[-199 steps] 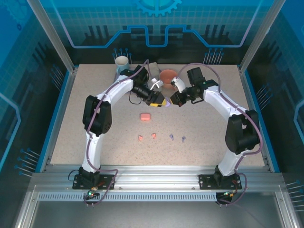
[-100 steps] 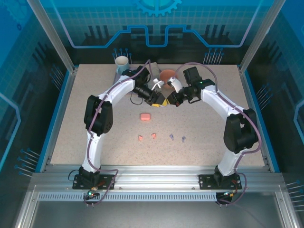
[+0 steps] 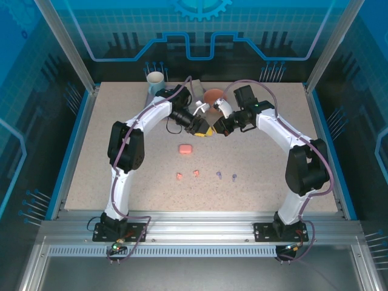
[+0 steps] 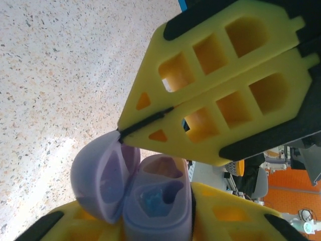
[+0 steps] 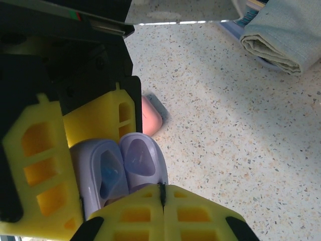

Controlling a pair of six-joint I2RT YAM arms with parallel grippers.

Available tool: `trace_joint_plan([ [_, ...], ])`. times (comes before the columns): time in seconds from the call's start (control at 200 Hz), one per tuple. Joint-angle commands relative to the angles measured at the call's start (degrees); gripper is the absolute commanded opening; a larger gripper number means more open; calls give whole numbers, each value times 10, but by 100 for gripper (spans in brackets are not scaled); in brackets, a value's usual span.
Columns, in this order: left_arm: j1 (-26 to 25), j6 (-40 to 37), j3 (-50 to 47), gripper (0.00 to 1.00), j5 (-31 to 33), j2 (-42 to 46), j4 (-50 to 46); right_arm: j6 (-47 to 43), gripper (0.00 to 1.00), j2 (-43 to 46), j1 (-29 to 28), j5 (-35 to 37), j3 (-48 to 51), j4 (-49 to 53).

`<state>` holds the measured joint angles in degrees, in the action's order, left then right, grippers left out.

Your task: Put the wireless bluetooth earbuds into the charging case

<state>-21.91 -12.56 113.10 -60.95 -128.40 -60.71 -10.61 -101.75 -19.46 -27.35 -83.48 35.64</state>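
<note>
Speckled table (image 3: pixel 267 176) beneath; my left tool (image 3: pixel 203 129) is clamped on the open lilac clamshell charging case (image 5: pixel 120 170), my right tool (image 5: pixel 163 201) pressed together, tips at its lid. Tiny coral-pink earbuds (image 3: pixel 179 176) and lilac earbuds (image 3: pixel 218 174) lie in a row nearer the bases. I'd hold the lid wide, then pinch one lilac bud gently.

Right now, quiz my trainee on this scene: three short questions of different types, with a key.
1. True or false: the lilac case is open.
2. How many earbuds lie loose on the table? A) two B) four C) six
3. Fill in: the closed case lying on the table is ____ in colour.
Key: 1 true; 2 B; 3 pink.
</note>
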Motion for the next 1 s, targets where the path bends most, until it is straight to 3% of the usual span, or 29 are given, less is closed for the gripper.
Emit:
trace_joint_plan([
  [0.0,2,-18,15,25,-34,-9,-12,-3,0,-7,-5,1,-21,13],
  [0.115,1,-22,14,17,-34,-7,-16,14,0,0,-1,14,-21,6],
  [0.225,2,-16,-5,6,-24,9,1,58,28,14,23,16,-26,3],
  [0.29,2,0,-35,0,-3,31,32,92,37,29,45,13,-26,3],
  [0.455,2,93,-195,0,77,132,259,210,49,75,86,52,-9,12],
  [0.57,-6,142,-342,0,190,223,461,277,51,112,94,69,28,21],
  [0.76,-56,144,-592,0,466,359,840,379,51,162,82,106,113,35],
  [0.87,-94,158,-659,0,591,384,958,414,51,183,54,140,157,42],
  [0.995,-149,140,-720,0,679,377,1096,444,51,191,15,178,190,55],
])
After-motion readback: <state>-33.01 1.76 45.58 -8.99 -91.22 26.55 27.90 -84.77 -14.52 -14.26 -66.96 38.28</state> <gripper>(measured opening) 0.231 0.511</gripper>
